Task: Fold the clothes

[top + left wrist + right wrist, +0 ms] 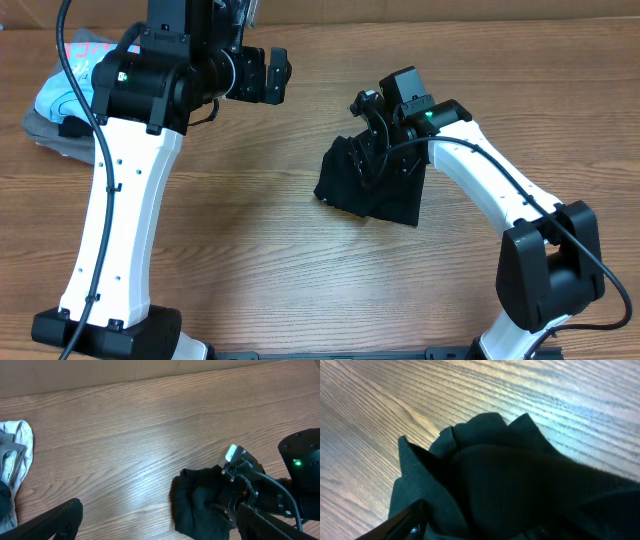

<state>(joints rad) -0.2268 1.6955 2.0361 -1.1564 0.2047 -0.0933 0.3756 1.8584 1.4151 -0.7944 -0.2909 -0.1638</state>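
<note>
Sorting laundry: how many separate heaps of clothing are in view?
2: the black garment at the right gripper, centre, and a pile far left, partly hidden.

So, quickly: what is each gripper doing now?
Left gripper: open, empty.
Right gripper: on the shirt, jaws hidden; cannot tell.

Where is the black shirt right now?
In the overhead view, the black shirt sits bunched on the table, right of centre, under the right gripper.
</note>
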